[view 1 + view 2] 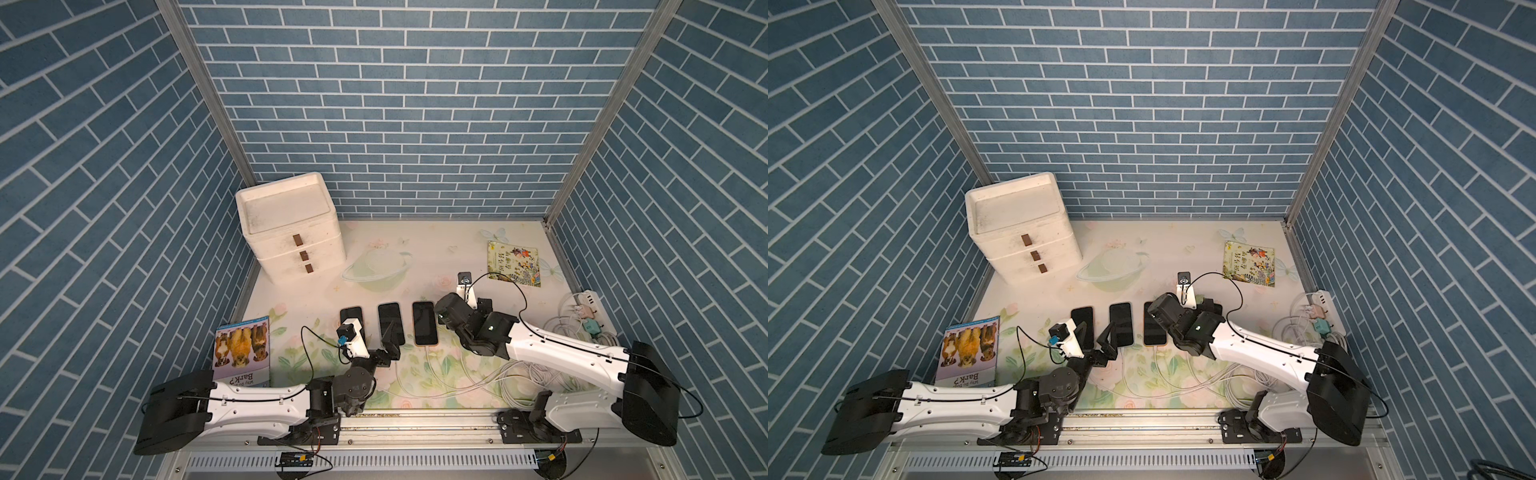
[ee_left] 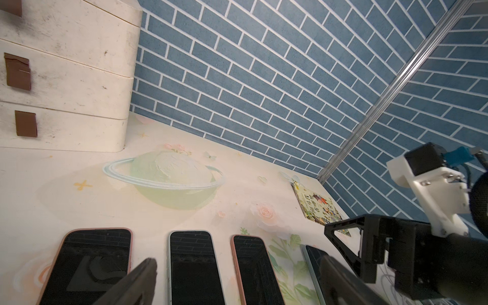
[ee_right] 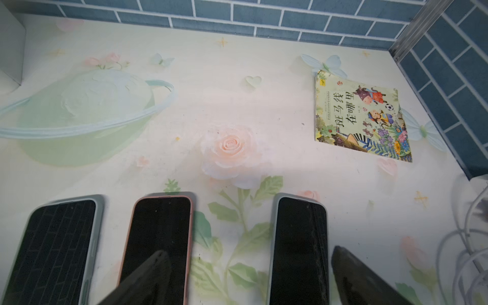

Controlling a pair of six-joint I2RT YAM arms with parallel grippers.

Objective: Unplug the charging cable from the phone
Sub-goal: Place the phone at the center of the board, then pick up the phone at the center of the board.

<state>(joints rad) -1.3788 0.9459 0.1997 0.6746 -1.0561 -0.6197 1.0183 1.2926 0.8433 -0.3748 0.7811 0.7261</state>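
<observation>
Four phones lie side by side in a row mid-table, screens up, long axes running front-to-back, charging ends toward the robot. Top views show three clearly: dark one (image 1: 351,318), middle (image 1: 390,322), orange-edged phone (image 1: 424,323). The fourth phone (image 3: 299,248) shows in the right wrist view; from above the right arm covers it. White charging cable (image 1: 430,365) runs from the orange-edged phone's near end toward the cable tangle (image 1: 536,374) and power strip (image 1: 584,307) at the right edge. Plugs are out of the wrist frames. Left gripper (image 1: 376,338) is spread wide, empty, straddling the gap between the dark and middle phones. Right gripper (image 3: 243,277) is wide too, empty, fingers either side of the orange-edged and fourth phones. Drawer unit (image 1: 291,228) back left, dog book (image 1: 242,353), picture book (image 3: 361,118).
</observation>
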